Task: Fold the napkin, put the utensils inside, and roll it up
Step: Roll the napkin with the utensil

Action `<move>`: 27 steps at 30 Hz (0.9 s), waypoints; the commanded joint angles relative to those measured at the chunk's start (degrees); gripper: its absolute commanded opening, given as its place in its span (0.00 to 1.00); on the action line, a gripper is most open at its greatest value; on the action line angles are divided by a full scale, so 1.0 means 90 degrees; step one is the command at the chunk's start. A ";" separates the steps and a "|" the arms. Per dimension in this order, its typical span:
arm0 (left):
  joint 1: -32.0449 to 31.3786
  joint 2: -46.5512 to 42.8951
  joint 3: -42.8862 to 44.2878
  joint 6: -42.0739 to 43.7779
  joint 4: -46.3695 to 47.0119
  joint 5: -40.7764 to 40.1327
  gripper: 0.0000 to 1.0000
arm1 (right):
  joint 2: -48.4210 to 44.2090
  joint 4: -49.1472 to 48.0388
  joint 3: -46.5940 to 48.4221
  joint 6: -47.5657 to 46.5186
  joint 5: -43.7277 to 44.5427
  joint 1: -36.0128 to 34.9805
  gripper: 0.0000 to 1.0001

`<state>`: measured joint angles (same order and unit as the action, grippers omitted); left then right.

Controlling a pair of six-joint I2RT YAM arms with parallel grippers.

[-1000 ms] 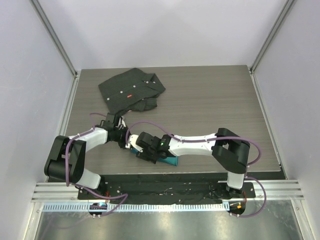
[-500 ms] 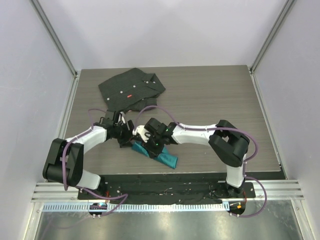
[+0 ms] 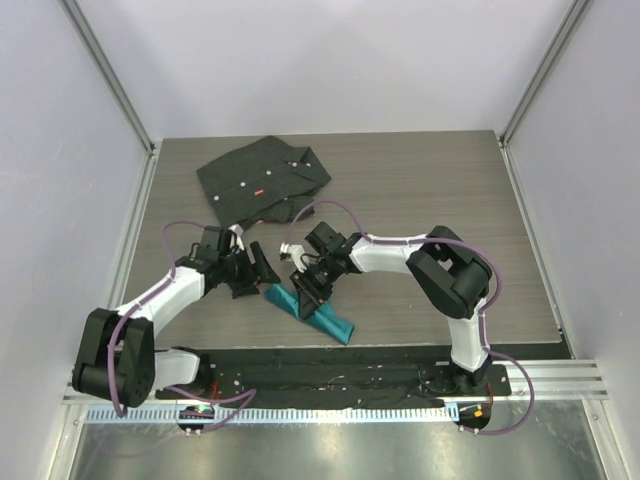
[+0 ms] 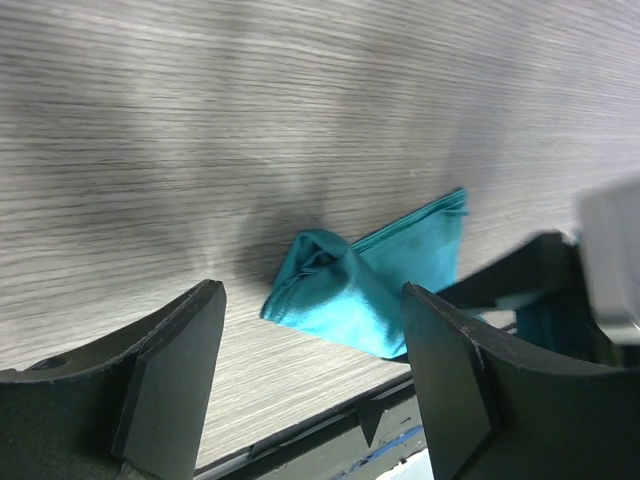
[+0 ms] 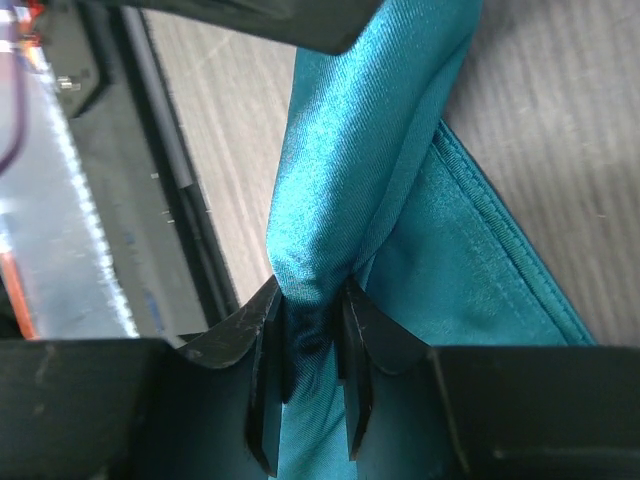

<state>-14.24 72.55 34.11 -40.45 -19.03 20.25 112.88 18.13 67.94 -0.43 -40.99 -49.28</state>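
Napkin (image 5: 360, 170) teal, satiny, bunched into ridge on wood-grain bench (image 3: 420, 200); right gripper (image 5: 308, 300) jaws clenched on fold; left gripper (image 3: 258, 268) jaws spread, empty.

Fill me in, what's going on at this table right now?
The right claw is shut on a fold of the teal napkin, which lies bunched near the near edge of the table. The left claw is open beside the napkin's left end, holding nothing. No fork is visible. A black shirt lies at the far left.
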 commanded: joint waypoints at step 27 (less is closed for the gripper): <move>-0.0205 0.0825 -0.0675 -0.0535 0.1958 0.1060 0.06 | 0.0340 0.0143 -0.0011 0.0360 0.0120 0.0212 0.38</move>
<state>-15.79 79.66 28.67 -45.08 -3.49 28.60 116.79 15.66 67.68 4.29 -51.44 -46.87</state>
